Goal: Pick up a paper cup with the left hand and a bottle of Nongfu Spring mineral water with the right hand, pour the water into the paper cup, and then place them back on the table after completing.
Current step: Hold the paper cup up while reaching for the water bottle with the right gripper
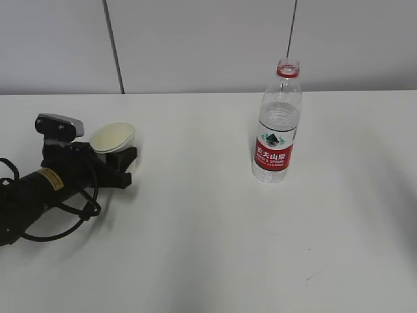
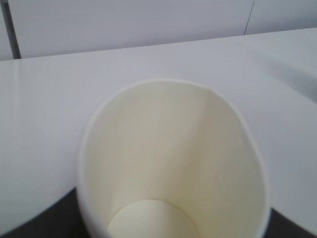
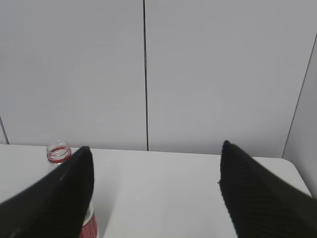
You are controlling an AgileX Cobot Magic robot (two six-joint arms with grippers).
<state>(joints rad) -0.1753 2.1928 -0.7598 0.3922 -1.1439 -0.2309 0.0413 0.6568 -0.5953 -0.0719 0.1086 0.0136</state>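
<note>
A white paper cup (image 1: 112,136), empty, sits between the jaws of my left gripper (image 1: 118,158), low over the white table (image 1: 195,228) at the left. The left hand has a yellow sticker (image 1: 49,178). In the left wrist view the cup (image 2: 173,158) fills the frame and its mouth looks squeezed oval. The Nongfu Spring bottle (image 1: 277,124) stands upright and uncapped at centre right, red label, with clear water (image 1: 279,119) inside. My right gripper (image 3: 155,147) is open and empty; the bottle (image 3: 58,152) is partly hidden behind its left finger (image 3: 64,193). The right hand is out of the exterior view.
A grey wall with dark panel seams (image 1: 113,45) runs behind the table's far edge. Black cables (image 1: 62,225) loop from the left arm onto the table. White tabletop (image 3: 158,198) lies between the right gripper's fingers.
</note>
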